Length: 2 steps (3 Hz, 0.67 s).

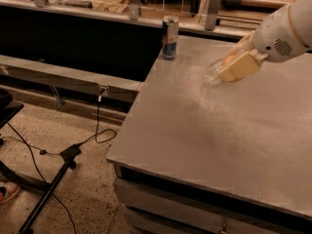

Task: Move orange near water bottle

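Observation:
The water bottle is clear crinkled plastic and lies on its side on the grey table, towards the far right. My gripper, with cream-coloured fingers, hangs from the white arm right over the bottle's far end. A sliver of the orange shows between the fingers, just above the bottle. The gripper is shut on it. Most of the orange is hidden by the near finger.
A blue-and-silver drink can stands upright at the table's far left corner. A dark counter and rail run along the left. Cables and a stand leg lie on the floor beside the table's left edge.

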Tool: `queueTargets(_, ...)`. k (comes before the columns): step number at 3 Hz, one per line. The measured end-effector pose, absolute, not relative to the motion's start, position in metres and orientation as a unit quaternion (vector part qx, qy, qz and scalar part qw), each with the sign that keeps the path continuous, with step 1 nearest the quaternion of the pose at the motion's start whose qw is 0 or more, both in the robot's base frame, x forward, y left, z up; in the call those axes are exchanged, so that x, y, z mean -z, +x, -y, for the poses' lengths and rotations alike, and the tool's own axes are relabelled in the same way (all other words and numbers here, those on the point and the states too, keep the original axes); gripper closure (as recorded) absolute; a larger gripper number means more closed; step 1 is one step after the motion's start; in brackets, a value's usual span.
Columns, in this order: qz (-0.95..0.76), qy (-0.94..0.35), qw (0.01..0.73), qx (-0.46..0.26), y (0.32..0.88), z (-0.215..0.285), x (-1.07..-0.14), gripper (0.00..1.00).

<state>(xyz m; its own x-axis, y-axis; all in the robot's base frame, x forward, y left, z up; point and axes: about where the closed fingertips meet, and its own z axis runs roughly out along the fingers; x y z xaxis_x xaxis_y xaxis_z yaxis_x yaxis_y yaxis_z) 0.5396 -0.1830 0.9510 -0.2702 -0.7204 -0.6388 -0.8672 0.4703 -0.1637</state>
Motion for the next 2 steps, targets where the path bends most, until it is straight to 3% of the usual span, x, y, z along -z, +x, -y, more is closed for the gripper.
queueTargets(2,-0.815,-0.452,0.351,-0.088,0.621,0.213,-0.923,1.0)
